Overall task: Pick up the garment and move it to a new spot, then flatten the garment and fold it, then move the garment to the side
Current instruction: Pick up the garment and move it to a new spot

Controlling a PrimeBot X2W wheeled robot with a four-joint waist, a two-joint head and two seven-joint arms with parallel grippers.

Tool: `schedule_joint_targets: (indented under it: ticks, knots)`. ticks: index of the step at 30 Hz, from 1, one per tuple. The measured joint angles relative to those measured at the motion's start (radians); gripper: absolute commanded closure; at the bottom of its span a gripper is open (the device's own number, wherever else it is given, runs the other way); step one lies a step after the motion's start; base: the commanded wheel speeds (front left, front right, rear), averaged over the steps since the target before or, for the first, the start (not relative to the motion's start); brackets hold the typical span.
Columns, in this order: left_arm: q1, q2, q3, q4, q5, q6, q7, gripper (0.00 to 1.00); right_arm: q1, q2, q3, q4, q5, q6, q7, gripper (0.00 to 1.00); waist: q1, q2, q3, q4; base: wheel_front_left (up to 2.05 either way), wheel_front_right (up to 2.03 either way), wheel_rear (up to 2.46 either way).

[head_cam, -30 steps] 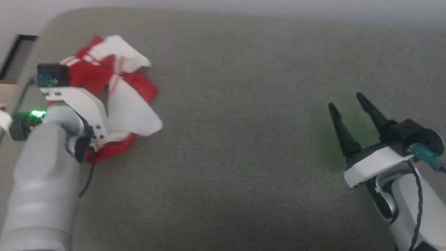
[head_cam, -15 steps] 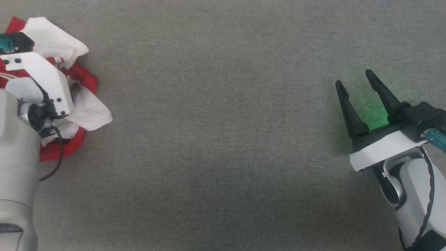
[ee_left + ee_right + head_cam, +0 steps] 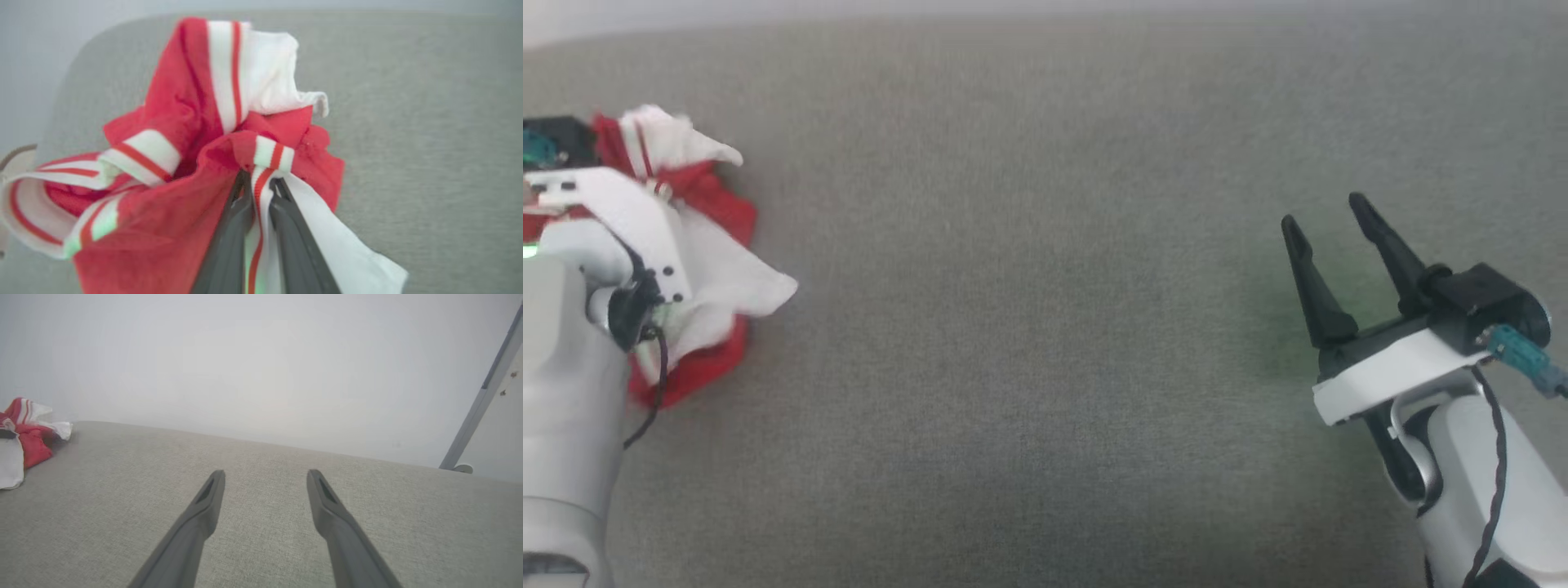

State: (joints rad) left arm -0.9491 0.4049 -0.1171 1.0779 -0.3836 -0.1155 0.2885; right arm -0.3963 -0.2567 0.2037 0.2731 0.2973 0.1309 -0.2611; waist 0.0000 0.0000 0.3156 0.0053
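From the head view, saw the garment (image 3: 727, 282) bunched in a red-and-white heap at the far left of the grey cloth-covered counter (image 3: 1045, 343), partly under the left arm (image 3: 572, 343); found the right jaws spread wide and empty, well apart at the right. Through the left wrist view, saw the left jaws nearly closed, pinching a fold of the garment's striped trim. Through the right wrist view, saw the right jaws parted over the counter, with the garment far off to that view's left.
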Motion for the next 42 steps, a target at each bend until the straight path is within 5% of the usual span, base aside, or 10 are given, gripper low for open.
schedule_joint_targets:
  ticks: [5, 15, 25, 32, 42]
  knots:
    - [-0.022, -0.021, -0.085, -0.086, 0.017, -0.01, -0.036, 1.0, 0.033, 0.031, -0.031, 0.008, -0.002, 0.0, 0.0, 0.0, 0.0, 0.0, -0.063, -0.029, 0.0, 0.0, 0.0]
    - [-0.028, -0.121, -0.418, -0.427, -0.065, -0.014, 0.046, 1.0, 0.062, 0.084, -0.106, 0.002, 0.007, 0.0, 0.0, 0.0, 0.0, 0.0, -0.072, -0.171, 0.0, 0.0, 0.0]
    - [-0.102, -0.176, -0.655, -0.504, -0.117, -0.014, 0.065, 1.0, 0.044, 0.135, -0.155, 0.002, 0.035, 0.0, 0.0, 0.0, 0.0, 0.0, -0.003, -0.329, 0.0, 0.0, 0.0]
    - [-0.138, -0.086, -0.752, -0.401, -0.201, -0.014, 0.179, 1.0, 0.046, 0.167, -0.185, 0.013, 0.049, 0.0, 0.0, 0.0, 0.0, 0.0, 0.059, -0.429, 0.0, 0.0, 0.0]
    - [-0.186, 0.001, -0.903, -0.43, -0.373, -0.013, 0.357, 1.0, 0.022, 0.192, -0.171, 0.011, 0.063, 0.0, 0.0, 0.0, 0.0, 0.0, 0.109, -0.441, 0.0, 0.0, 0.0]
